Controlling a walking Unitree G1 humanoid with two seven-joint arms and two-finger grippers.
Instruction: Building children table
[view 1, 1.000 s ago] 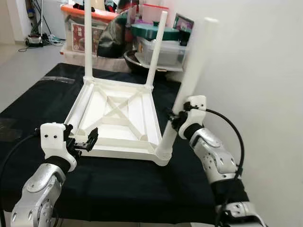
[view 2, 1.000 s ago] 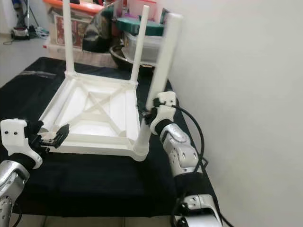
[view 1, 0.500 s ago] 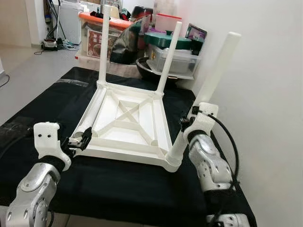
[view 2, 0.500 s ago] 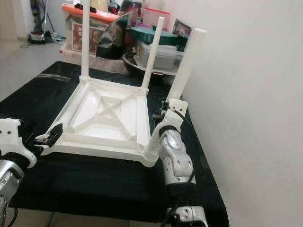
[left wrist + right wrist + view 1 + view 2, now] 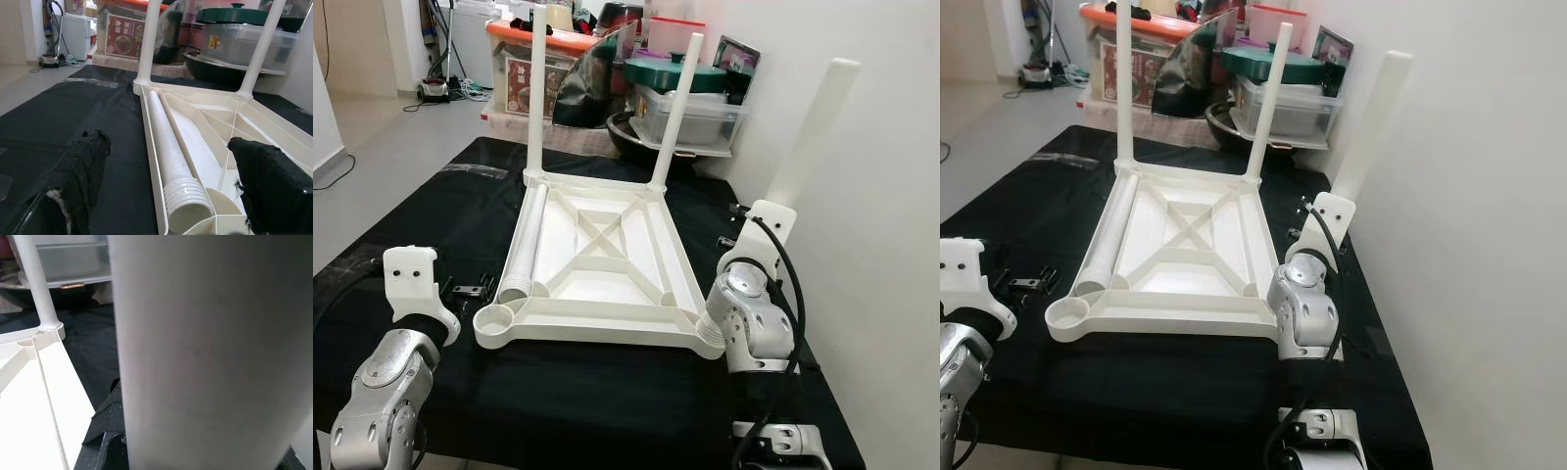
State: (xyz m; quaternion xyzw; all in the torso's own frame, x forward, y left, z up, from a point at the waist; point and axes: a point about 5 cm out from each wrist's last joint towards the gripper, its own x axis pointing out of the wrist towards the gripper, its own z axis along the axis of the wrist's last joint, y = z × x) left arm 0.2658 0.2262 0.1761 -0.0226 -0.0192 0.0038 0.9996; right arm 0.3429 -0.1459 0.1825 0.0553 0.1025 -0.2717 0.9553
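Upturned white plastic children's table [image 5: 597, 264] lies on a black-covered work surface [image 5: 431, 211], two legs [image 5: 539, 88] already standing in its far corners. A third leg [image 5: 813, 137] leans at the near right corner, where the right gripper [image 5: 736, 225] is at it; the right wrist view shows the white tube hard against the camera with black pads either side, so the jaws appear closed on it, though the fingertips themselves are hidden. A loose fourth leg [image 5: 168, 156] lies inside the frame along its left edge, threaded end toward the empty near-left socket [image 5: 496, 320]. The left gripper [image 5: 470, 290] hovers just beside that corner, its fingers [image 5: 80, 169] spread wide and holding nothing. Storage bins [image 5: 690, 103] and household clutter crowd the floor beyond the table's far end.
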